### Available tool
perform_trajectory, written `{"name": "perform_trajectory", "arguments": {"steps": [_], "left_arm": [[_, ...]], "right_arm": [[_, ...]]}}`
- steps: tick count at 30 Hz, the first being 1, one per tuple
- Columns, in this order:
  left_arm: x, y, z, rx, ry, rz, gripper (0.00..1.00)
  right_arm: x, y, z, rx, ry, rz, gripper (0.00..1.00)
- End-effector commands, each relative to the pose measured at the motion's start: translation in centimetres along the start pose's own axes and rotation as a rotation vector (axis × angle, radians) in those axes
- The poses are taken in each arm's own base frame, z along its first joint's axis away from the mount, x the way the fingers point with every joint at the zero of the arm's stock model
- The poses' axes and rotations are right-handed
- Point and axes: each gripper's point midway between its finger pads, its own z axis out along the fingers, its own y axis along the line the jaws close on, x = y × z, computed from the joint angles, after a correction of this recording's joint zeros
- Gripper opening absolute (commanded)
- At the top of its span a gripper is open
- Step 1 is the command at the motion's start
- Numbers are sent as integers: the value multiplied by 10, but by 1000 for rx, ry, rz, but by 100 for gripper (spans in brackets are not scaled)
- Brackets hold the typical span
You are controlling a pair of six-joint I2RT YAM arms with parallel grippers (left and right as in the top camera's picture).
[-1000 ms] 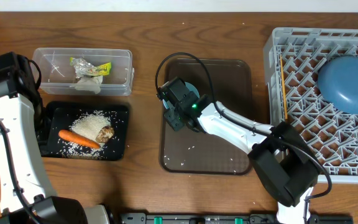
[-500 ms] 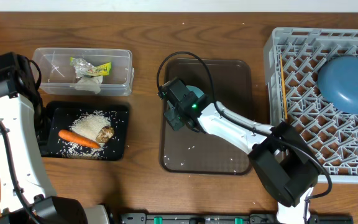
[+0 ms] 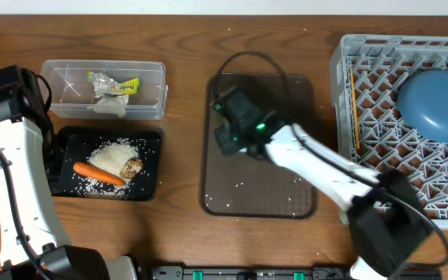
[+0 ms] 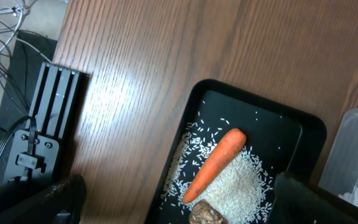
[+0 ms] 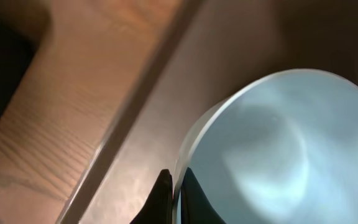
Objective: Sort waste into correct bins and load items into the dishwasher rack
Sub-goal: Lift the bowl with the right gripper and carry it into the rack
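Note:
My right gripper (image 5: 174, 179) is shut on the rim of a light-blue cup (image 5: 272, 143), one finger inside and one outside. From overhead that gripper (image 3: 233, 128) hangs over the dark brown serving tray (image 3: 286, 183) and hides the cup. My left gripper (image 4: 188, 208) is open above the black tray (image 4: 253, 109), which holds an orange carrot (image 4: 213, 165), white rice (image 3: 113, 154) and a brown lump (image 3: 133, 166). The clear tub (image 3: 61, 78) holds a green-yellow wrapper (image 3: 123, 84) and white tissue (image 3: 111, 103). The grey rack (image 3: 348, 58) holds a dark-blue bowl (image 3: 435, 105) and chopsticks (image 3: 355, 109).
Loose rice grains are scattered on the brown serving tray. A black stand with cables (image 4: 36, 137) sits off the table's left edge. Bare wood runs between the bins and the serving tray.
The right gripper closed on the cup's rim and shifted right over the serving tray, its arm swinging right. The left arm has not moved.

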Motion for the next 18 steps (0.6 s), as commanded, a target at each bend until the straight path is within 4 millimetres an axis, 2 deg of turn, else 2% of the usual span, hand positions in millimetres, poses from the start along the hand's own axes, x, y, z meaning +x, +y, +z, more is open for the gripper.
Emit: {"name": "perform_trajectory", "arguments": {"steps": [1, 6, 12, 16, 18], "left_arm": [[-3, 2, 2, -14, -16, -12, 98], [-3, 2, 2, -14, -15, -12, 98], [-3, 2, 2, -14, -15, -12, 98], [-3, 2, 2, -14, -15, -12, 98], [-3, 2, 2, -14, -15, -12, 98]], "right_arm": [[-14, -15, -26, -41, -36, 110, 1], [-15, -29, -41, -123, -10, 181, 1], [-4, -80, -55, -50, 33, 327, 1], [-8, -105, -79, -25, -11, 379, 1], [-15, -111, -97, -26, -61, 360, 1]]}}
